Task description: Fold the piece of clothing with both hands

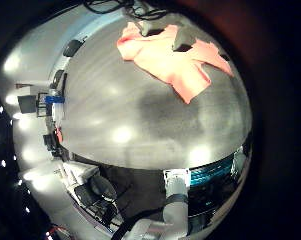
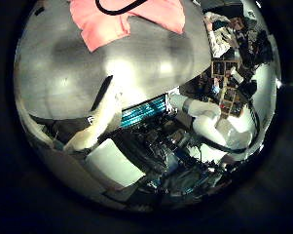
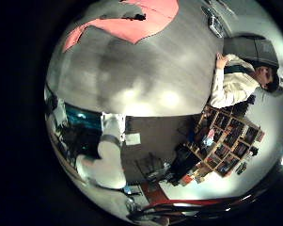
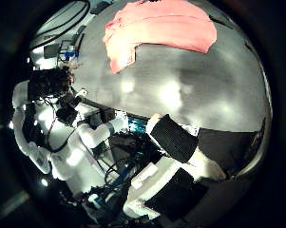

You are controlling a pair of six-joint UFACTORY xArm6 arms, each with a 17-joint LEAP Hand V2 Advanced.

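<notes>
One piece of clothing lies spread on the desk — partly cut off in every view; neither robot hand shows fingers clearly, so I cannot tell their state.

Pink garment lies crumpled on grey worktop, w/ dark fingers over its far edge; worktop otherwise bare.

Bright overhead lamps throw soft glare patches across the grey tabletop in all 4 palm views. Faint dark shadows lie mid-table. Heavy fisheye bending curves its edges; black surrounds each round picture.
</notes>
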